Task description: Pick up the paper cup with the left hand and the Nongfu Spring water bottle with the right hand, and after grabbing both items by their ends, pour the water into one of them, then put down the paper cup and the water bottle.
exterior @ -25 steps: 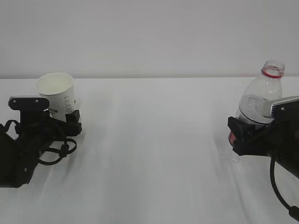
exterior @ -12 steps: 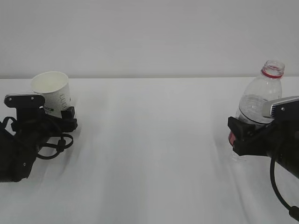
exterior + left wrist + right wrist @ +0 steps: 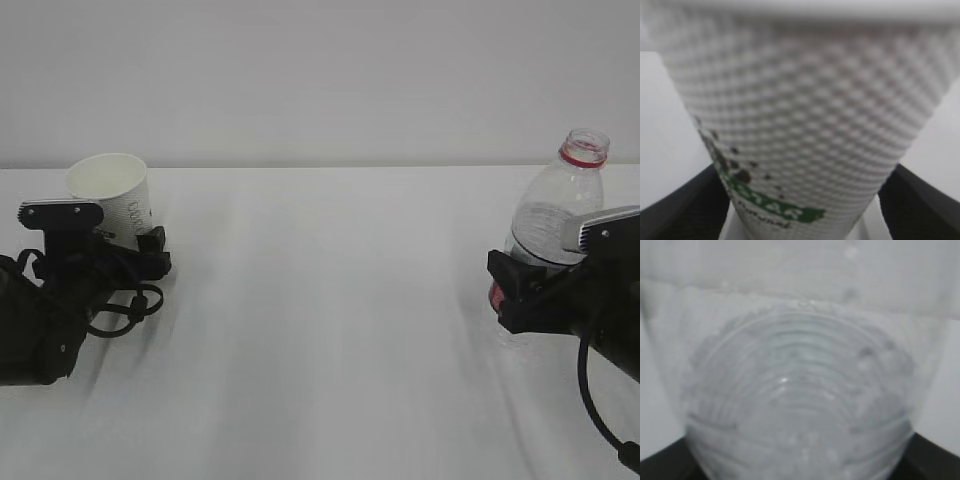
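The white paper cup (image 3: 113,195) stands at the far left, its dimpled wall and green logo filling the left wrist view (image 3: 805,110). My left gripper (image 3: 135,250) is open, and its black fingers (image 3: 685,205) flank the cup's base closely on both sides. At the far right, the uncapped Nongfu Spring water bottle (image 3: 555,205) with its red neck ring stands upright. My right gripper (image 3: 520,285) is shut on the bottle's lower body. The right wrist view shows the ribbed clear bottle (image 3: 800,390) close up with water (image 3: 800,430) and bubbles inside. Whether the bottle's base touches the table is unclear.
A white table (image 3: 320,330) runs across the view, with a plain white wall behind it. Nothing lies between the two arms.
The left gripper carried the cup a little leftward, then shifted slightly right while the cup stayed put. The right gripper and bottle have not moved.
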Controlling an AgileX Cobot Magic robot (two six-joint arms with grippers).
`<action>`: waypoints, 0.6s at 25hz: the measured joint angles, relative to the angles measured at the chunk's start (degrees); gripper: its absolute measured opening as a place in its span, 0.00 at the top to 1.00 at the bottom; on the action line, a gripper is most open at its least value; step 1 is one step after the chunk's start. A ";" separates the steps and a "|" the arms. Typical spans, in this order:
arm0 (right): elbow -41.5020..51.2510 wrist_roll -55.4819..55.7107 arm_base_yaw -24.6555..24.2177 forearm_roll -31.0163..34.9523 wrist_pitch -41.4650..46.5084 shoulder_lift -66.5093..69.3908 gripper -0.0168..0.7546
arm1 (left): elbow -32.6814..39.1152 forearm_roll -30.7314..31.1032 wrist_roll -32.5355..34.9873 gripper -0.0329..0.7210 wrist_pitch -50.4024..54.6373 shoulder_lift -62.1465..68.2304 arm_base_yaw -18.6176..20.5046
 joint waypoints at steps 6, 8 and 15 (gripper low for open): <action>0.00 0.00 0.00 0.00 0.00 0.00 0.34 | -2.15 0.00 0.00 0.04 0.00 1.23 0.00; 0.00 0.00 0.00 0.00 0.00 0.00 0.34 | -2.15 0.00 0.00 0.04 0.00 1.27 0.00; 0.00 0.00 0.00 0.00 0.00 0.00 0.34 | -2.79 -0.37 0.00 0.05 0.00 1.27 0.12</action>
